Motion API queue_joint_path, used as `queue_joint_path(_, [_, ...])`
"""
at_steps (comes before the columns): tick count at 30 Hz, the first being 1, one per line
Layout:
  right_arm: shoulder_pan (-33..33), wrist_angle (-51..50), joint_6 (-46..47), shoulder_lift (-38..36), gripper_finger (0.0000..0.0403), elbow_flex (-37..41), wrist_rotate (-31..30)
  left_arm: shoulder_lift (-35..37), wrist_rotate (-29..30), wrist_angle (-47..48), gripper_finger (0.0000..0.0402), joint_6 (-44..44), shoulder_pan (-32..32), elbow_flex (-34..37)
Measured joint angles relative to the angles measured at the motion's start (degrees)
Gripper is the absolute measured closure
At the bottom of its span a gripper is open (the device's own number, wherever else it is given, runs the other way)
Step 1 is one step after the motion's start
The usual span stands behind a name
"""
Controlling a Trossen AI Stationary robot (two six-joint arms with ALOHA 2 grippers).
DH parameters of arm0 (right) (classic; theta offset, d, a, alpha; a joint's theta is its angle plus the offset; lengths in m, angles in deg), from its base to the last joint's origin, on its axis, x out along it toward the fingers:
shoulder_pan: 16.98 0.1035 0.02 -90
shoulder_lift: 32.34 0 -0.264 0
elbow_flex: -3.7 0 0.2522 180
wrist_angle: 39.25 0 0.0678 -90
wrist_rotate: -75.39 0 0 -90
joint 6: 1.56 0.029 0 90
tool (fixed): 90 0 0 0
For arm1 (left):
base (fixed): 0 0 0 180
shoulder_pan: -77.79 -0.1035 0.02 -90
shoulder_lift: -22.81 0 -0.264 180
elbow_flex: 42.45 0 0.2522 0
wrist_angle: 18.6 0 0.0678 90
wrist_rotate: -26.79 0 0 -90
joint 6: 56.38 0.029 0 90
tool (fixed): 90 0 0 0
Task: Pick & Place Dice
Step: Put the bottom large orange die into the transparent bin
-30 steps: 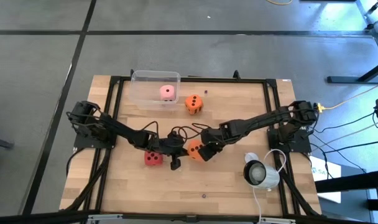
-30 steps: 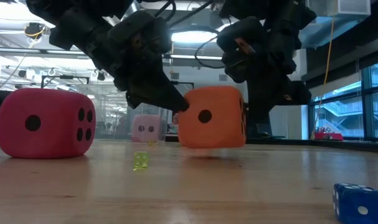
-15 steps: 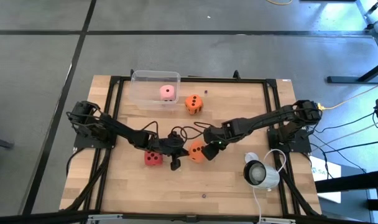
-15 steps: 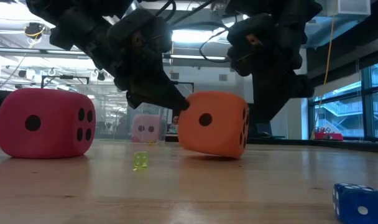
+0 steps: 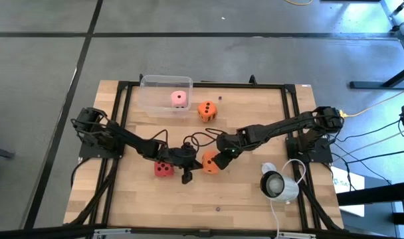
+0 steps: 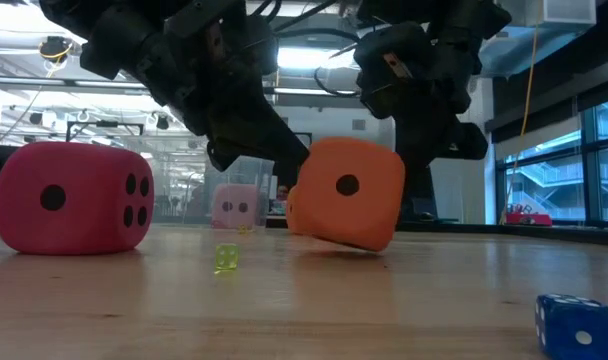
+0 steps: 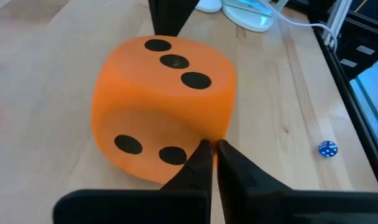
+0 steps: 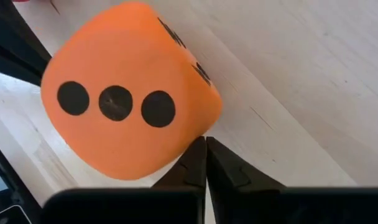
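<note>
**Both grippers pressed shut against a tipped orange die**

Closest to me in the low view, a small blue die [image 6: 577, 326] sits on the wooden table [image 5: 255, 199], and a tiny yellow-green die [image 6: 226, 258] lies a little farther back. In the overhead view I see a white lamp [image 5: 276, 185] with its cable resting on the near right part of the table.

At mid-table I have the orange die [image 5: 210, 161] tilted onto one lower edge, its three-pip face showing in both wrist views. My left gripper [image 5: 189, 162] comes at it from the left, its fingers clenched together with the tips touching the die's side; nothing is grasped between them. My right gripper [image 5: 222, 158] meets the die from the right, likewise clenched tight with its tips against the die and holding nothing. The red die [image 5: 164, 168] rests flat on the table just left of the left gripper, beside that arm.

Farther back, the second orange die [image 5: 206, 110] stands on the table just beside a clear plastic tray [image 5: 149, 93], and the pale pink die [image 5: 179, 99] sits inside that tray near its right end.
</note>
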Motion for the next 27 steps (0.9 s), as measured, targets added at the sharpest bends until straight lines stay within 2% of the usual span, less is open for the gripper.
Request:
queue_joint_path(4, [0.0, 0.1, 0.0, 0.0, 0.0391, 0.0, 0.2, 0.0, -0.1, -0.1, 0.0367, 0.0, 0.0, 0.0])
queue_joint_path(13, [0.0, 0.2, 0.1, 0.0, 0.0400, 0.0, 1.1, 0.0, -2.2, -1.4, 0.0265, -0.6, -0.2, 0.1])
queue_joint_path(18, [0.0, 3.6, 0.3, 0.0, 0.0401, 0.0, 1.5, 0.0, -1.7, -2.0, 0.0220, -0.6, 0.0, 0.1])
queue_joint_path(22, [-0.1, 4.9, 1.3, 0.0, 0.0401, 0.1, 1.1, 0.0, 0.4, -0.5, 0.0201, -1.0, 0.0, 0.1])
queue_joint_path(27, [0.1, 4.9, 1.4, 0.0, 0.0402, 0.1, 3.0, 0.0, 4.4, 3.6, 0.0196, -4.1, -0.2, 0.2])
